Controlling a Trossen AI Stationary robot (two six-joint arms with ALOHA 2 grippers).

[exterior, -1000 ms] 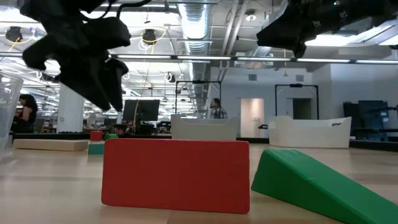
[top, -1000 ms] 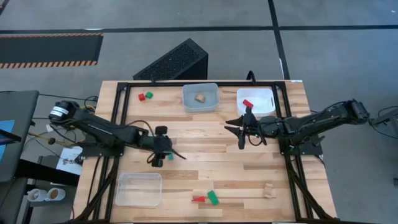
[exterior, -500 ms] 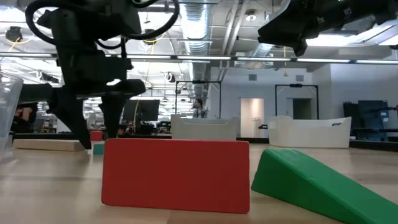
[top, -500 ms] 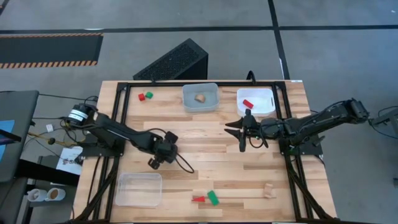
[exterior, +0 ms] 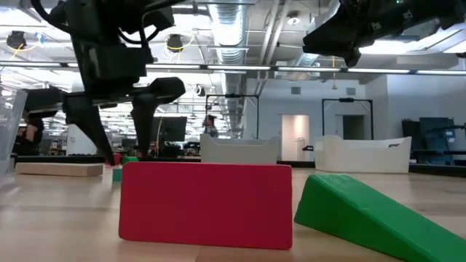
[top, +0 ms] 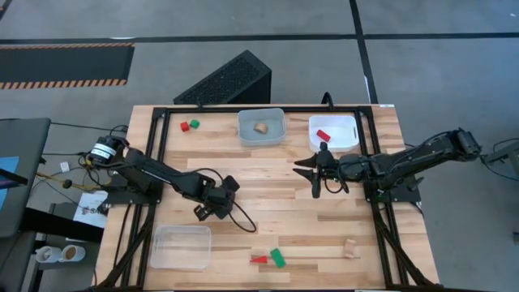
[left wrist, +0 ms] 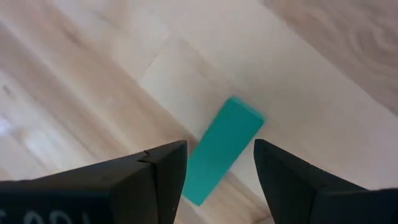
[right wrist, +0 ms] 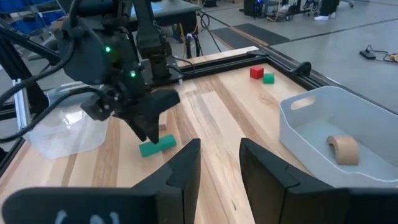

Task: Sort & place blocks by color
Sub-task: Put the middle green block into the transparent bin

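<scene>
Left wrist view: left gripper spread open, straddling green bar lying flat on wooden table; bar between fingers, contact not discernible. High view: right gripper hovering mid-table near white bin holding red block; fingers parted, empty. Arched wood block inside blue-gray bin. Red and green cubes at far edge. Red bar just beside green wedge at near edge.
</scene>
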